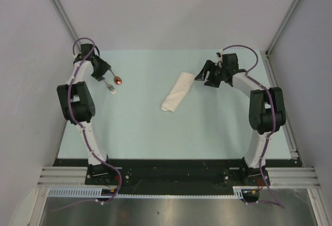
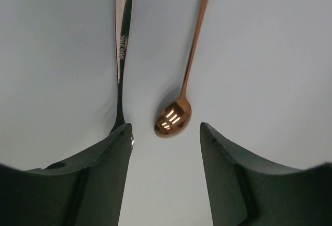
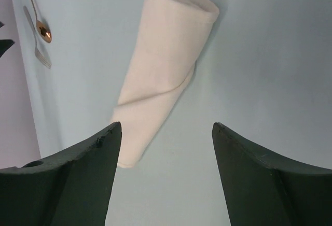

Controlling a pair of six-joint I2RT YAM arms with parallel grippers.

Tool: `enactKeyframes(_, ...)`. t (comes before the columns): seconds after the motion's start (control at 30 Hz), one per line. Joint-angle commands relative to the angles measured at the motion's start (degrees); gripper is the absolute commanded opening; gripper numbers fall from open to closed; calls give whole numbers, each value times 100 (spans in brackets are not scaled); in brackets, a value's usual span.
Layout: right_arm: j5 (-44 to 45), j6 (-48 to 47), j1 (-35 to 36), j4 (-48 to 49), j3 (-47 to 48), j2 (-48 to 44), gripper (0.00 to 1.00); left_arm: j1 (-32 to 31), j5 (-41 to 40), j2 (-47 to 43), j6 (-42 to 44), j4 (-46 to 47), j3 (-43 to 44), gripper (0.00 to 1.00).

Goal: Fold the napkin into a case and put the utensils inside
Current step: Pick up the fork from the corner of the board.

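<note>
The napkin, folded into a narrow cream-white case (image 1: 176,98), lies slantwise in the middle of the table; it also shows in the right wrist view (image 3: 161,86). The fork (image 1: 110,87) and the copper spoon (image 1: 118,80) lie side by side at the far left. In the left wrist view the spoon's bowl (image 2: 173,120) and the fork's handle (image 2: 122,50) lie just ahead of my left gripper (image 2: 165,128), which is open and empty. My right gripper (image 3: 165,127) is open and empty above the table, just beside the case's far end.
The pale blue table (image 1: 140,132) is bounded by grey walls left and right, with an aluminium rail (image 1: 282,96) along the right edge. Both arm bases stand on the black strip (image 1: 171,174) at the near edge.
</note>
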Motion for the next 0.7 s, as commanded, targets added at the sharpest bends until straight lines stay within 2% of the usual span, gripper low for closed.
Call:
enactKeyframes(0.0, 92, -238, 50, 125, -266, -500, 75, -51, -591, 640, -603, -1397, 882, 59)
enactKeyframes(0.33, 136, -423, -29, 98, -504, -799, 75, -165, -443, 904, -1052, -1161, 435, 58)
enactKeyframes(0.43, 197, -450, -29, 72, -495, -816, 75, -156, -249, 984, -1061, -1100, 382, 49)
enactKeyframes(0.53, 241, -485, -12, 28, -469, -869, 74, -139, -161, 914, -1008, -890, 268, 35)
enactKeyframes(0.57, 259, -502, -11, 28, -469, -887, 74, -121, 22, 879, -973, -819, 172, 24)
enactKeyframes(0.63, 321, -537, -3, 19, -407, -896, 74, -112, 111, 756, -885, -757, 58, 13)
enactKeyframes(0.67, 329, -572, 6, -42, -372, -887, 73, -112, 129, 686, -850, -748, 5, 3)
